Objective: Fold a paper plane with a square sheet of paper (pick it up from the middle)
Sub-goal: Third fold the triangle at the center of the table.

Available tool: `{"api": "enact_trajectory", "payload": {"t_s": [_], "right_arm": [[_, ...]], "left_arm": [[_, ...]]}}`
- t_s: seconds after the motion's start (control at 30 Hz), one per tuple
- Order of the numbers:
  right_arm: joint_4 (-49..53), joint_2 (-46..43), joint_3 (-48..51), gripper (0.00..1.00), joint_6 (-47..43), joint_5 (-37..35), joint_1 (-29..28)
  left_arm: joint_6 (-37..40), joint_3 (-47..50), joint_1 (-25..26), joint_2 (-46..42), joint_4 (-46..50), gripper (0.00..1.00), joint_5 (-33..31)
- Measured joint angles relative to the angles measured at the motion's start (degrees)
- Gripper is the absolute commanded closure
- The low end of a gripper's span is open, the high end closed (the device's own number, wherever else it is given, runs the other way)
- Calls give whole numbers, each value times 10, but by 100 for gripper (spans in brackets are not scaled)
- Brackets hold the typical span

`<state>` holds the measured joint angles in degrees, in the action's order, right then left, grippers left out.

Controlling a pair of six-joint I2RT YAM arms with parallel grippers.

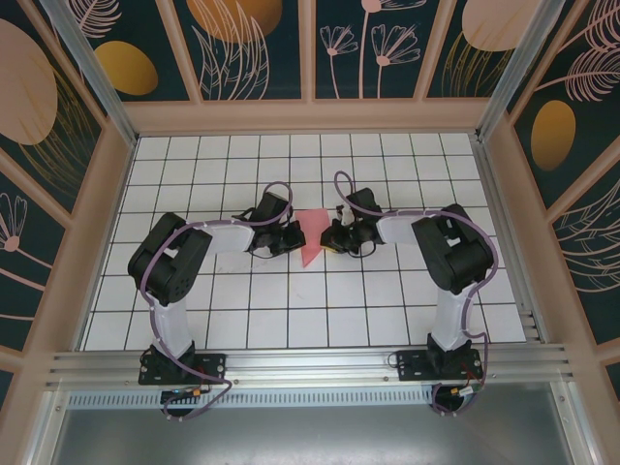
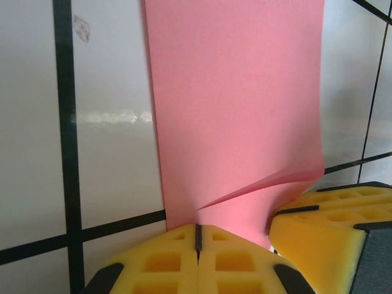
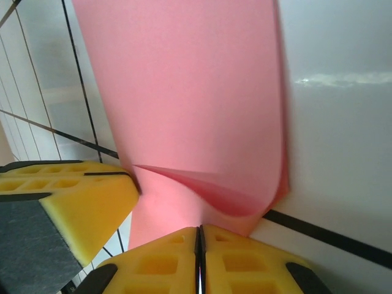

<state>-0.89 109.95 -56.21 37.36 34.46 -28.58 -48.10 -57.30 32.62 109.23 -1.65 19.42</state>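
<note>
- Plainly, we are looking at the pink paper (image 1: 310,238) lying mid-table on the white tiled table (image 1: 387,310). From above it is showing as a narrow wedge tapering toward the arm bases, and its side edges are disappearing under the gripper heads.
- The left gripper (image 1: 289,238) is reaching in from the left and the right gripper (image 1: 332,236) from the right. From above, their fingertips are reading too small and dark for us to make out.
- The left wrist camera is giving us what the overhead one is not: yellow fingers (image 2: 165,263) pressed together with no gap, pinching the paper's near edge, which is buckling into a raised curl beside them.
- The right wrist camera is showing its own yellow fingers (image 3: 245,263) still slightly open at the paper, a rolled lip lifting off the tiles.
- Each wrist view is also catching the other gripper's yellow pad (image 2: 324,220), cut off at the frame edge; we cannot tell whether the two grippers are touching.
- The paper's far end is running out of both wrist frames.
- Open tiles are lying all around; the wooden walls (image 1: 102,223) and metal rail (image 1: 310,360) are standing well apart from the paper.
</note>
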Motion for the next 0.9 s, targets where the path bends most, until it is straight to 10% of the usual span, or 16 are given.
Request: {"api": "enact_trajectory", "payload": {"t_s": [0.9], "right_arm": [[36,27,-63,94,29,-28,35]], "left_arm": [[0,-2,1,1,2,100,-6]]}}
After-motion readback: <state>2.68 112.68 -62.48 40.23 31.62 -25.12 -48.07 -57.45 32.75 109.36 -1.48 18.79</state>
